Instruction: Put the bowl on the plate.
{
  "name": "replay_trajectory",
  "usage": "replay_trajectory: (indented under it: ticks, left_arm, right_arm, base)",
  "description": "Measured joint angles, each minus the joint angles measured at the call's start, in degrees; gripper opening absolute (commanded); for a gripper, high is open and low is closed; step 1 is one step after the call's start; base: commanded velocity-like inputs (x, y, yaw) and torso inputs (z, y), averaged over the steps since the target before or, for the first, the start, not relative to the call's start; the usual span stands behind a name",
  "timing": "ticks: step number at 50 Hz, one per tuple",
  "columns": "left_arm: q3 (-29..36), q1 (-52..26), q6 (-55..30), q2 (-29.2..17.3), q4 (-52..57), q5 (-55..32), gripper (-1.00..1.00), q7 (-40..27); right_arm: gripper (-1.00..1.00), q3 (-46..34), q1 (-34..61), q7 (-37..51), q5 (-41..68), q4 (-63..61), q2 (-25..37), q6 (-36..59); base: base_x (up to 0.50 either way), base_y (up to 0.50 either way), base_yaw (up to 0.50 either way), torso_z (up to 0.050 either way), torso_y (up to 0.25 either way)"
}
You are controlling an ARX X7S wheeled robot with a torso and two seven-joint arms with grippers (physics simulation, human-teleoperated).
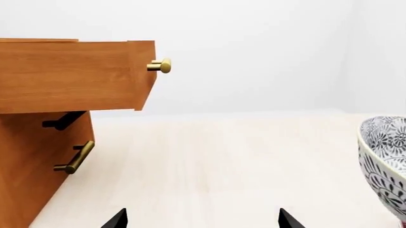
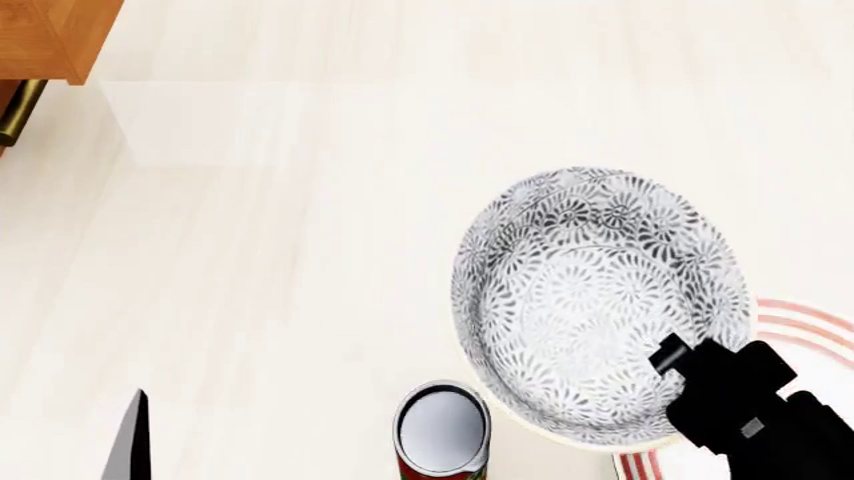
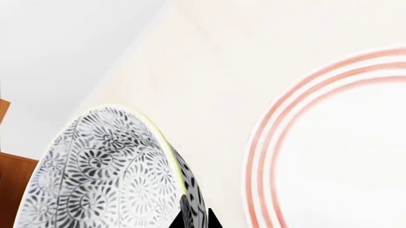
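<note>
The right gripper (image 2: 674,362) holds the bowl (image 2: 597,300) by its near right rim. In the right wrist view its dark fingers (image 3: 190,216) pinch the wall of the bowl, one on each side, so they are clamped on the rim. A rim grip makes sense here, because the bowl is too wide to take around its body.

The bowl seems lifted from the table (image 2: 267,200) and tilted, with its open side turned to the left. I judge this from the right wrist view, where the rim stands steeply beside the plate (image 3: 343,152). The tilt is probably the weight of the bowl hanging from the one pinched point.

The plate lies flat on the table at the right, and in the head view only parts of its red rings show behind the bowl and the arm. The bowl overlaps its left edge but is not yet centred over it, so I think the carrying step is in progress.

A can (image 2: 441,432) stands near the bowl, on its near left side, well clear of the way to the plate.

The left gripper (image 1: 201,221) is at the near left, its fingertips apart and holding nothing. It faces a wooden cabinet (image 1: 57,95) with brass handles, away from the work, which leaves room for the right arm.
</note>
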Motion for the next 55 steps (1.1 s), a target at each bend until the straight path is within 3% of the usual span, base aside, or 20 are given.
replay_trajectory:
  ticks: [28,55]
  left_arm:
    - [0.9,0.1,1.2,-0.9,-0.5,-0.2,1.00,-0.8]
    - [1.1,0.1,1.2,-1.8,-0.2,-1.2,1.00,-2.0]
  right_arm:
    - [-1.00,13.1,-9.8,2.6,9.2,-4.7,5.7,-3.4]
    - [-1.00,18.3,-13.1,2.4,9.6,-3.9,8.9,-5.0]
  base:
    - [0.00,0.00,0.00,0.000,0.000]
    - [0.00,0.00,0.00,0.000,0.000]
